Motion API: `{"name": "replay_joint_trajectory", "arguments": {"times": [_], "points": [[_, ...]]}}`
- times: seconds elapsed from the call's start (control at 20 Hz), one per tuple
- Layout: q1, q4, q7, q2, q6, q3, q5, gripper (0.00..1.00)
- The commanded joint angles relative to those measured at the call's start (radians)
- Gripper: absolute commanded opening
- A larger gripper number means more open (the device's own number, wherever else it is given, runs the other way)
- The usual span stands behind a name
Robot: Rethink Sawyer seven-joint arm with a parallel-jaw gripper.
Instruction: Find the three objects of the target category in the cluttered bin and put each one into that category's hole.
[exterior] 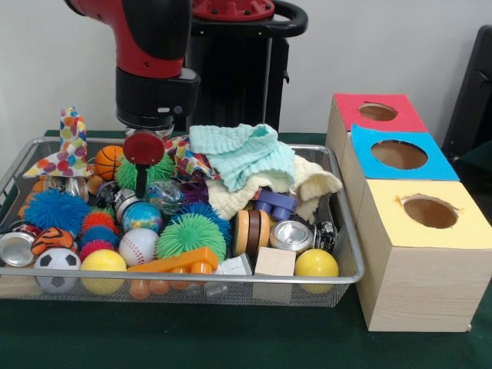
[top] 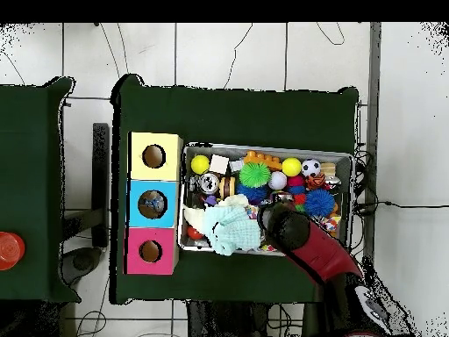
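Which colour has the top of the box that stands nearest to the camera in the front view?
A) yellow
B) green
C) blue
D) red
A: in the front view the yellow-topped box is the closest of the three, with the blue-topped box behind it and the red-topped box farthest.

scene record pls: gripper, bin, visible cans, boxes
gripper: low over the far left part of the bin, among the toys; open or shut cannot be told
bin: wire mesh basket, crowded with balls, cloths, blocks
cans visible: silver can near the front right; second can at the front left edge
boxes: three wooden boxes beside the bin, tops red, blue, yellow, one round hole each
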Motion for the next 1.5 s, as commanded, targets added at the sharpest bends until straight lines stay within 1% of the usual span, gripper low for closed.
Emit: {"name": "replay_joint_trajectory", "arguments": {"times": [0.05,0.2,0.25,0.45,0.55,0.8,0.9,1.05,1.25,1.5], "points": [[-0.036,-0.053,0.117,0.017,0.0,0.136,0.049,0.0],[-0.04,-0.031,0.134,-0.008,0.01,0.157,0.062,0.0],[-0.046,-0.013,0.139,-0.036,0.026,0.168,0.067,0.0],[-0.056,0.019,0.142,-0.099,0.091,0.174,0.084,0.0],[-0.067,0.027,0.139,-0.112,0.098,0.181,0.085,0.0],[-0.1,0.039,0.117,-0.125,0.093,0.194,0.073,0.0],[-0.103,0.045,0.119,-0.138,0.103,0.199,0.076,0.0],[-0.097,0.055,0.145,-0.148,0.097,0.218,0.1,0.0],[-0.117,0.073,0.149,-0.14,0.077,0.255,0.116,0.0],[-0.109,0.092,0.163,-0.142,0.081,0.264,0.142,0.0]]}}
